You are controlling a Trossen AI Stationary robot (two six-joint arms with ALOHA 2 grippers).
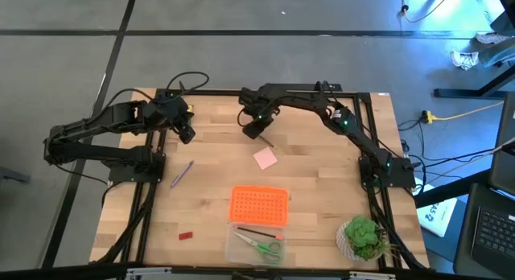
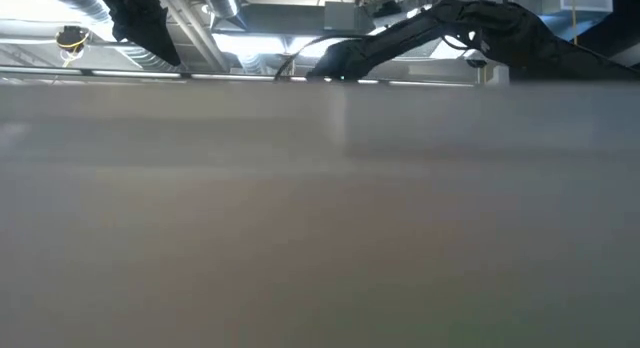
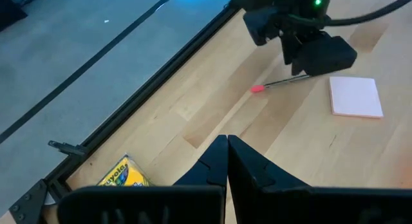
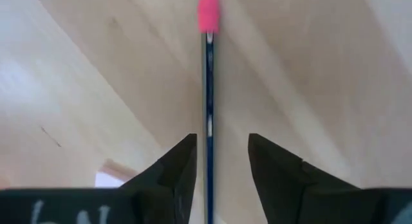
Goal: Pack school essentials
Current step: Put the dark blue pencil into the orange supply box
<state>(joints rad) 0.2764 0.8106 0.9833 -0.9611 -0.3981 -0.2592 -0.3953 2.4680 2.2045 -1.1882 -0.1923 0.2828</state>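
1. Bench: pale wood planks, butcher-block look, black frame round it. The low view shows only a blur of bench top, w/ arms at the far edge.
2. Right tool: over the far centre of the bench, fingers apart, gripping nothing. The pencil lies on the wood right in the gap between them, long axis running straight out ahead of the tool, so across the closing direction; pink eraser end is farthest from the tool. Judgement: this is the pick in hand, needs only a drop and a squeeze. Thin round shaft, dark blue-ish in the wrist view, so it may roll or slip.
3. Left tool: at the far left of the bench, fingertips pressed together on nothing, parked. The same pencil sits well ahead of it, under the right arm; right arm is clearly nearer.
4. Clear plastic box: well back toward the near edge from the right tool, already holding green-handled scissors and a thin black pen with a red end. Orange perforated lid lies flat just beyond the box, off it.
5. Potted plant: near-right corner, leafy, not to be packed.
6. Crayon box: yellow card, just beside the left tool, by the bench edge.
7. Pink square pad: flat, matte, near the right tool, just on its box side.
8. Purple pencil: thin, lying aslant, near the left tool on the near side.
9. Tiny red block: well apart from both tools, near the front-left.
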